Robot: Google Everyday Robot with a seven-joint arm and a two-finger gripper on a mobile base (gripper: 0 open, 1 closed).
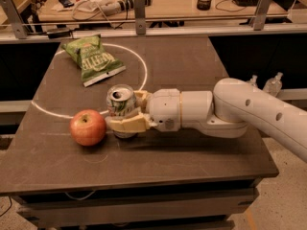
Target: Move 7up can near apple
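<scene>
A dark, flat table (192,75) is filling most of the view, and a thin white ring (144,67) is curving across its top. A green chip bag (93,59) is lying inside that ring toward the far left corner. Behind the table a metal rail (192,30) is running from side to side, and beyond it a wooden desk (177,1) is carrying cables and a small black cup (204,2). Two clear bottles (268,83) are standing on the floor to the right, behind the arm.

The white arm (230,111) is reaching in from the right, low over the tabletop. Its gripper (122,110) is clenching the 7up can (120,101), with one tan finger (127,125) pressing the near side and the other sitting behind. The can is standing roughly upright, silver top showing, at the front edge of the ring. Whether its base is touching the table I cannot tell. The apple (88,127) is sitting just left of the can, no gap showing between them.
</scene>
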